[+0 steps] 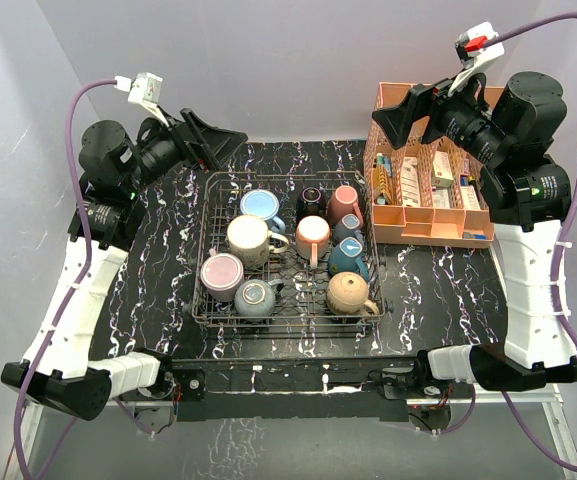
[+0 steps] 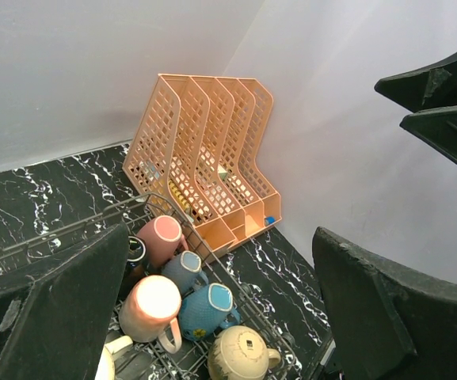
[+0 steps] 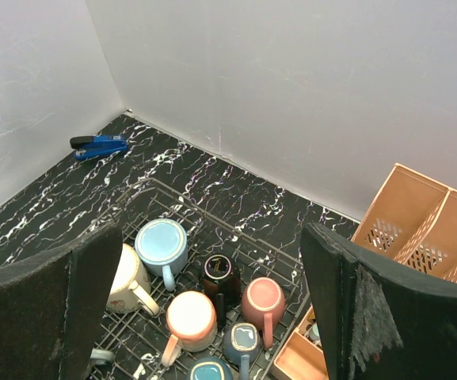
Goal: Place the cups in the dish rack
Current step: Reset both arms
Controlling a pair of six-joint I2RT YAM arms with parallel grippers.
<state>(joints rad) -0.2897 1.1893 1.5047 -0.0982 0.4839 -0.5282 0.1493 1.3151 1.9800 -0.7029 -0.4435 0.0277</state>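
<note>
Ten cups (image 1: 248,238) sit in the one dish rack (image 1: 204,215) at the middle of the table: four down its left side, two in the middle, four down its right. One orange file organizer (image 1: 423,190) stands to the right, and one blue stapler (image 3: 99,146) lies at the far left. The left gripper (image 1: 218,140) and right gripper (image 1: 405,112) hang above the rack's far corners, both spread wide, holding and touching nothing.
</note>
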